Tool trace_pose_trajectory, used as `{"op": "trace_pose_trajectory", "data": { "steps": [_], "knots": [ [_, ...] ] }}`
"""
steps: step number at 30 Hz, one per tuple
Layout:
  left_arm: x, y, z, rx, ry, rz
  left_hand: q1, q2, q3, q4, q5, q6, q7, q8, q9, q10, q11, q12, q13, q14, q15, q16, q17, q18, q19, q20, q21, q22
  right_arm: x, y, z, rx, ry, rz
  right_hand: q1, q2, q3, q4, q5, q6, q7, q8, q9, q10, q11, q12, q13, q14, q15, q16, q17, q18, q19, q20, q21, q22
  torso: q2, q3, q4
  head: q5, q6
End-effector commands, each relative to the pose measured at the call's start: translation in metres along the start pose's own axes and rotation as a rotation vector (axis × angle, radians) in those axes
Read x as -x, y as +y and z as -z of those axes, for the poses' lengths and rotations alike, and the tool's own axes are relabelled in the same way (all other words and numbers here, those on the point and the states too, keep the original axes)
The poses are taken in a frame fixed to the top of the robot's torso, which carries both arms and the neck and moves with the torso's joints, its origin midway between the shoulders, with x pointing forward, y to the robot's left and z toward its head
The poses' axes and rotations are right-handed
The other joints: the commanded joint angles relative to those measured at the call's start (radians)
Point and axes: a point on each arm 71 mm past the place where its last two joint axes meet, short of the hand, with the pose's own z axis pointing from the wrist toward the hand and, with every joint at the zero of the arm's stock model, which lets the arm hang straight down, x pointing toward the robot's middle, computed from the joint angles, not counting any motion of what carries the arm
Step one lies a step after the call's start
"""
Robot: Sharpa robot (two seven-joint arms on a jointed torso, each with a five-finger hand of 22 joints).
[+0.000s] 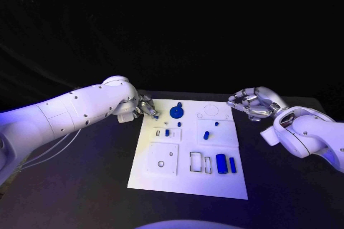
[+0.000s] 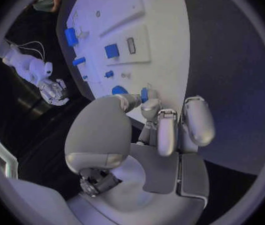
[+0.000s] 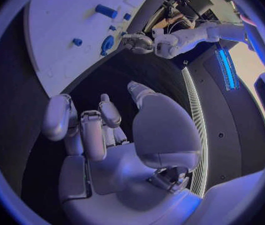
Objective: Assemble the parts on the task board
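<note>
Left wrist view puts the left silver many-fingered hand (image 2: 151, 130) at the far left corner of the flat white task board (image 2: 164, 40), its fingertips (image 2: 150, 105) drawn together on a small blue part (image 2: 144, 94) at the board's edge; whether they actually pinch it or only touch it I cannot tell. Just beside that piece lies a round blue disc-shaped part (image 2: 119, 90), and further along the board sit a small blue peg (image 2: 109, 74), a blue square block (image 2: 112, 50) next to a dark rectangular slot, and two more blue pieces near the other end (all lying apart from one another). The head view shows what the wrist camera cannot: the whole board (image 1: 188, 184) on the black table (image 1: 86, 189), the left hand (image 1: 146, 108) covering its corner, the blue disc (image 1: 176, 111) clear of the fingers, a short blue piece (image 1: 167, 132) in a raised white panel, another (image 1: 206, 135) to its right, and two upright blue blocks (image 1: 224, 164) beside empty outlined slots at the near right. The right silver hand (image 1: 252, 103) hovers off the board's far right corner, fingers curled inward and holding nothing. The right wrist view confirms this, its hand (image 3: 107, 135) over bare table with the board (image 3: 64, 45) well apart.
</note>
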Motion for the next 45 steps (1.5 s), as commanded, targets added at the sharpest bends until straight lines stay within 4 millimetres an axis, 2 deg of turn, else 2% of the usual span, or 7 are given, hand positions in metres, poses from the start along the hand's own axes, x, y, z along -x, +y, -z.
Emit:
{"op": "trace_pose_trajectory", "data": {
  "steps": [1, 6, 9, 11, 23, 33, 45],
  "knots": [
    [-0.003, -0.001, 0.003, -0.028, 0.032, 0.092, -0.006, -0.016, 0.143, -0.126, 0.002, -0.004, -0.006, 0.025, 0.044, 0.010, -0.001, 0.008, 0.004, 0.086, -0.007, 0.005, 0.191, 0.002, 0.003, -0.004, 0.007, 0.005, -0.002, 0.000, 0.000, 0.000, 0.018, 0.000, -0.002, 0.005, 0.002, 0.005, 0.007, -0.005, -0.002, 0.005, -0.001, 0.002, -0.007, -0.003, 0.000, 0.050, -0.005, -0.004, 0.031, 0.017, -0.004, -0.004, -0.007, 0.000, -0.001, 0.0003, 0.0001, 0.005, 0.001],
    [-0.008, -0.001, 0.011, -0.055, 0.036, 0.141, -0.013, -0.021, 0.159, -0.133, 0.002, -0.004, -0.007, 0.030, 0.046, 0.014, -0.002, 0.011, 0.009, 0.087, -0.008, 0.005, 0.192, 0.001, 0.005, -0.004, 0.009, 0.009, -0.001, -0.002, 0.001, -0.005, 0.017, 0.000, -0.002, 0.005, 0.002, 0.005, 0.007, -0.005, -0.002, 0.005, -0.001, 0.002, -0.007, -0.003, 0.000, 0.050, -0.005, -0.004, 0.031, 0.017, -0.004, -0.004, -0.007, 0.000, -0.002, -0.0010, 0.0029, 0.005, 0.001],
    [-0.012, -0.002, 0.019, -0.079, 0.017, 0.163, -0.031, -0.044, 0.226, -0.164, 0.007, 0.004, -0.011, 0.046, 0.049, 0.035, -0.006, 0.028, 0.035, 0.090, -0.011, 0.011, 0.203, 0.000, 0.010, -0.008, 0.016, 0.022, -0.001, -0.002, 0.001, -0.007, 0.016, 0.000, -0.001, 0.006, 0.001, 0.007, 0.008, -0.005, -0.002, 0.005, -0.001, 0.001, -0.007, -0.004, -0.001, 0.049, -0.005, -0.004, 0.030, 0.018, -0.004, -0.004, -0.008, -0.001, -0.001, -0.0007, 0.0021, 0.010, 0.003],
    [-0.015, -0.003, 0.024, -0.093, 0.006, 0.167, -0.038, -0.048, 0.237, -0.168, 0.007, 0.006, -0.012, 0.049, 0.049, 0.038, -0.007, 0.031, 0.038, 0.090, -0.012, 0.011, 0.203, -0.001, 0.010, -0.009, 0.017, 0.023, -0.001, -0.003, 0.002, -0.008, 0.016, 0.000, -0.001, 0.006, 0.001, 0.007, 0.008, -0.005, -0.002, 0.005, -0.001, 0.001, -0.007, -0.004, -0.001, 0.049, -0.005, -0.004, 0.030, 0.018, -0.004, -0.004, -0.008, -0.001, -0.001, -0.0008, 0.0023, 0.012, 0.004],
    [-0.042, 0.000, 0.044, -0.098, -0.037, 0.033, -0.059, -0.059, 0.259, -0.178, 0.005, 0.016, -0.016, 0.058, 0.049, 0.066, -0.011, 0.054, 0.077, 0.093, -0.015, 0.016, 0.212, -0.003, 0.014, -0.011, 0.023, 0.034, 0.000, -0.004, 0.002, -0.011, 0.016, -0.003, -0.001, 0.006, 0.001, 0.008, 0.009, -0.005, -0.002, 0.005, -0.002, 0.000, -0.007, -0.004, -0.001, 0.049, -0.005, -0.004, 0.029, 0.018, -0.004, -0.004, -0.008, -0.001, -0.004, -0.0015, 0.0076, 0.014, 0.000],
    [-0.052, 0.000, 0.043, -0.077, -0.021, -0.032, -0.066, -0.063, 0.267, -0.184, 0.006, 0.019, -0.019, 0.062, 0.049, 0.074, -0.013, 0.061, 0.087, 0.094, -0.017, 0.017, 0.215, -0.004, 0.017, -0.012, 0.027, 0.041, -0.001, -0.004, 0.002, -0.013, 0.018, -0.004, -0.001, 0.006, 0.001, 0.008, 0.009, -0.005, -0.002, 0.005, -0.002, 0.000, -0.007, -0.004, -0.001, 0.049, -0.005, -0.004, 0.029, 0.018, -0.004, -0.004, -0.008, -0.001, -0.004, 0.0002, 0.0032, 0.019, -0.001],
    [-0.060, -0.002, 0.038, -0.066, 0.011, -0.069, -0.071, -0.068, 0.272, -0.187, 0.007, 0.021, -0.020, 0.066, 0.049, 0.074, -0.014, 0.060, 0.083, 0.094, -0.018, 0.018, 0.217, -0.004, 0.017, -0.013, 0.027, 0.043, -0.002, -0.004, 0.003, -0.013, 0.020, -0.006, -0.002, 0.008, -0.001, 0.011, 0.011, -0.005, -0.002, 0.006, -0.002, 0.000, -0.007, -0.004, -0.001, 0.049, -0.005, -0.004, 0.031, 0.018, -0.004, -0.004, -0.008, -0.001, -0.002, 0.0009, 0.0044, 0.017, -0.004]
  ]
}}
